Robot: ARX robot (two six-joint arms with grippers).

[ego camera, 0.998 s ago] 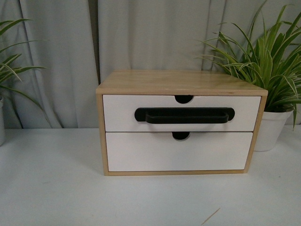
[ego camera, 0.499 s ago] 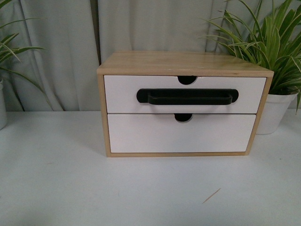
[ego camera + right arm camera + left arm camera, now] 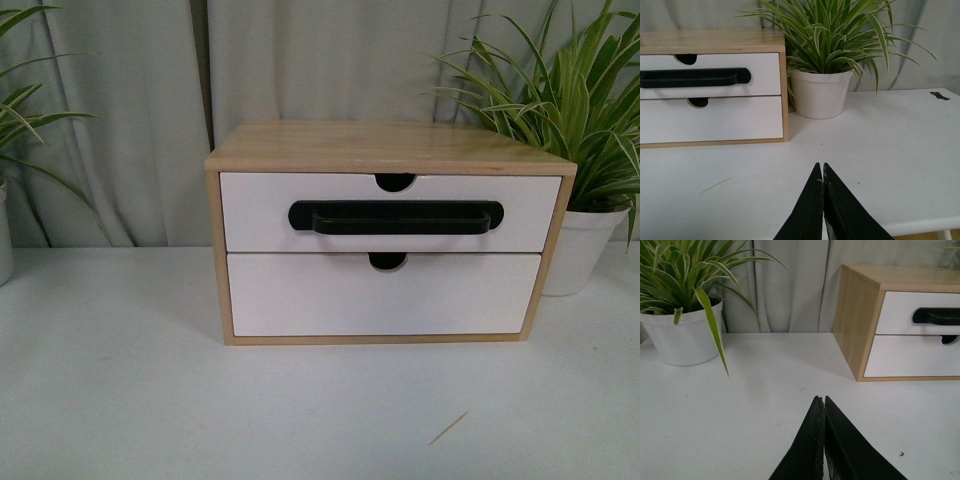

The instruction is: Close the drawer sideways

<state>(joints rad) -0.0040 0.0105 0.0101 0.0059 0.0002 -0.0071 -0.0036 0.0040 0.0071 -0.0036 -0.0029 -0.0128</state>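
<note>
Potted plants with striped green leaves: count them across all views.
2. One white-potted striped-leaf plant stands right of the wooden two-drawer cabinet; another white-potted plant stands left of it, cut off in the front view. More may sit out of frame.

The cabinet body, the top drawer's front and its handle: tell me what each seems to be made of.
Cabinet body: light wood or wood-look board, matte, faint grain lines.
The drawer front: smooth white panel, likely painted or laminated board; no grain shows.
Handle: black, slightly glossy bar, probably plastic, possibly coated metal.
</note>
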